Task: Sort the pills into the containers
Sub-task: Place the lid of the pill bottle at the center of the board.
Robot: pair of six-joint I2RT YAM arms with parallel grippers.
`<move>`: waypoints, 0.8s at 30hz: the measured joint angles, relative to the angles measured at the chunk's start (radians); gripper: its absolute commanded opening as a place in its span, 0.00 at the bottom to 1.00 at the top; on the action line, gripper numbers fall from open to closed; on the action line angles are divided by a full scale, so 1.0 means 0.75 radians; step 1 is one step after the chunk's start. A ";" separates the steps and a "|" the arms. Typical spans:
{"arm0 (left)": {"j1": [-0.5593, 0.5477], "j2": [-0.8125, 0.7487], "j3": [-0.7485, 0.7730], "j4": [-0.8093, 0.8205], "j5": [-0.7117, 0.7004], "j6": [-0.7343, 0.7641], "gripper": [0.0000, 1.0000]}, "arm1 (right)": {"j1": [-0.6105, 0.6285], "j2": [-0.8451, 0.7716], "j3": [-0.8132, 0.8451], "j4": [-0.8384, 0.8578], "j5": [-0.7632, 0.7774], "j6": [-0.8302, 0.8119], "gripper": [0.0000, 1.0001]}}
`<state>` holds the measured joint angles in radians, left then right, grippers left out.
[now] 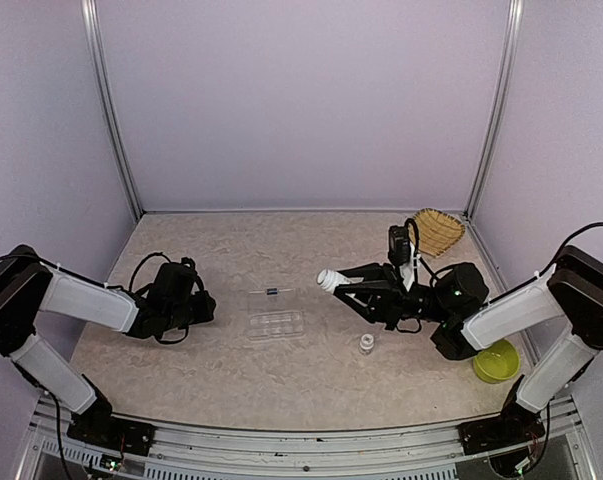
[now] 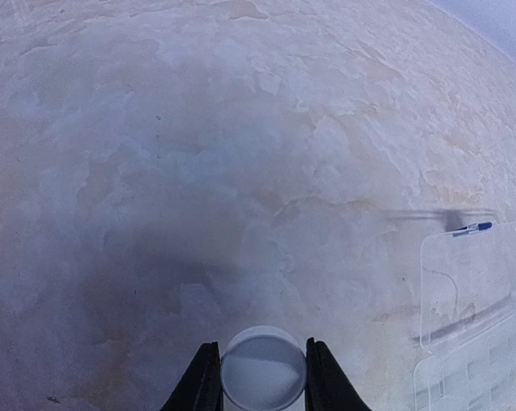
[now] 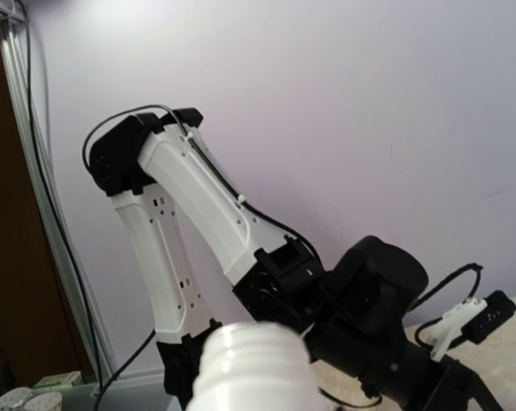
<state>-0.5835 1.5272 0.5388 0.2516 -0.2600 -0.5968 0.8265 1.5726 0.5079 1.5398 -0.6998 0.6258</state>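
A woven basket (image 1: 443,232) sits at the back right, a lime-green bowl (image 1: 497,368) nearer.

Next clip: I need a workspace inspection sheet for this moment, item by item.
Surface: beige marbled tabletop, no spills seen.
Job's things: flat clear plastic compartment box mid-table, lid looks open; pills not discernible.
Clutter: woven straw basket at the far right; lime-green bowl at the near right; thin pen-like item beyond the box; small white object, kind unclear.
Grippers: left gripper, jaws shut on a round white cap; right gripper, jaws shut on an uncapped white plastic bottle tipped sideways.
Cables: black cables loop at both wrists.
Surroundings: lilac walls, metal frame posts.
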 measured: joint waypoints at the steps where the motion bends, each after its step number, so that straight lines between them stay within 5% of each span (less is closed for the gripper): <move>1: 0.001 0.007 0.000 0.006 -0.001 0.000 0.28 | -0.001 0.007 -0.002 0.001 0.000 0.001 0.14; 12: 0.002 0.086 0.000 0.038 -0.002 0.004 0.32 | -0.027 0.185 -0.030 0.017 -0.005 0.061 0.14; 24: 0.003 0.112 0.000 0.066 0.008 0.003 0.52 | -0.070 0.393 0.006 0.017 -0.038 0.122 0.14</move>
<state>-0.5812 1.6112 0.5388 0.3008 -0.2543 -0.5945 0.7738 1.8675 0.5125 1.5528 -0.7284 0.7174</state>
